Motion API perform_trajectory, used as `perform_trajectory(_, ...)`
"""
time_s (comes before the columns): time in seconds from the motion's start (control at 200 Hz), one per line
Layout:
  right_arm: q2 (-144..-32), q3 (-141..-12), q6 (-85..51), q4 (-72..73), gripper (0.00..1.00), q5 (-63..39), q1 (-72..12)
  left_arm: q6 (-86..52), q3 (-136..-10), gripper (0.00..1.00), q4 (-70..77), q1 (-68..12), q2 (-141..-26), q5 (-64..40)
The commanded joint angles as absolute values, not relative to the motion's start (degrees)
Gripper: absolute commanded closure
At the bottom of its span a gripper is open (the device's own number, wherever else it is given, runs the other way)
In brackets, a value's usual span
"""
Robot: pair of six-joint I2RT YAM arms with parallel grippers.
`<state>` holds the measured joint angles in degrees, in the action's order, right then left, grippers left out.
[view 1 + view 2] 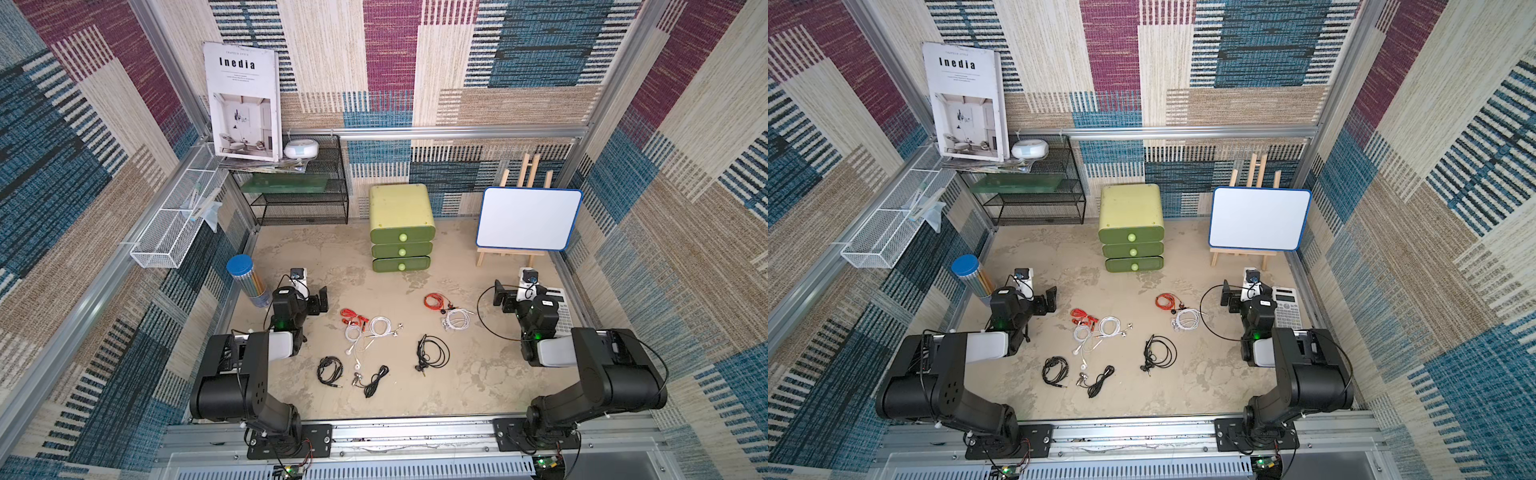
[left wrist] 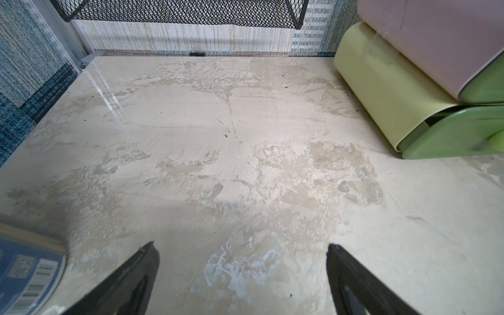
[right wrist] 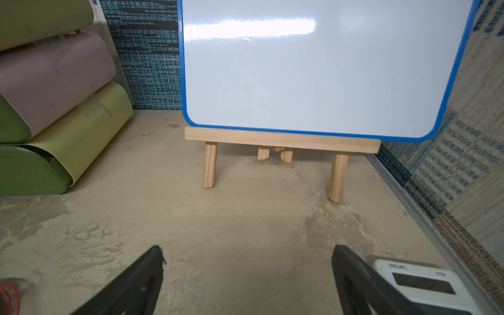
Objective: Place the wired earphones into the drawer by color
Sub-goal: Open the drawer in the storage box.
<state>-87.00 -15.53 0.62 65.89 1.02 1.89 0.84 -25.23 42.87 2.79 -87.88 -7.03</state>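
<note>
1. Top views: thin coiled earphones lie loose on the table (image 1: 478,386), in front of the drawer (image 1: 401,232) and apart from it. Red earphones (image 1: 354,316) touch tangled white earphones (image 1: 377,327) mid-table. Another red coil (image 1: 434,301) sits just beside another white one (image 1: 457,320). Black earphones (image 1: 434,353) lie nearest the arm bases. All three drawer fronts are shut.
2. Left wrist: the left gripper (image 2: 241,253) stands wide apart over bare table, holding nothing, with the drawer (image 2: 409,95) near.
3. Right wrist: the right gripper (image 3: 248,256) gapes empty, facing the whiteboard (image 3: 321,68). A calculator (image 3: 420,283) lies beside one finger, and a blurred red coil (image 3: 8,297) shows at the picture's edge.
</note>
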Motion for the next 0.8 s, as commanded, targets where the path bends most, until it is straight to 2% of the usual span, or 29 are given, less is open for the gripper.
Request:
perform_trajectory(0.0, -86.7, -15.5, 0.4, 66.8, 0.01, 0.7, 1.8, 0.1, -25.7, 0.01, 42.4, 2.8, -87.3, -3.9)
perform_trajectory(0.085, -86.0, -16.3, -0.3, 65.5, 0.01, 1.4, 1.9, -1.7, -28.2, 0.01, 34.9, 2.8, -84.6, 0.3)
perform_trajectory(0.165, -82.7, -21.0, -1.2, 54.7, 0.01, 3.0, 1.9, -4.3, -34.9, 0.01, 19.3, 2.8, -81.0, 4.7)
perform_trajectory(0.225, -80.8, -24.9, -1.9, 45.9, 0.01, 3.2, 1.9, -4.7, -38.3, 0.01, 13.0, 2.8, -79.1, 4.3)
perform_trajectory(0.546, -70.9, -33.8, -12.4, 27.6, 0.01, -7.5, 1.8, -10.8, -39.8, 0.01, 6.3, 2.8, -66.9, -10.0)
perform_trajectory(0.656, -67.0, -35.3, -13.1, 25.5, 0.01, -15.5, 1.9, -13.2, -39.1, 0.01, 6.2, 2.8, -63.7, -16.0)
perform_trajectory(0.796, -62.3, -36.5, -14.2, 23.0, 0.01, -23.2, 1.8, -27.5, -38.9, 0.01, 0.9, 2.8, -62.2, -13.2)
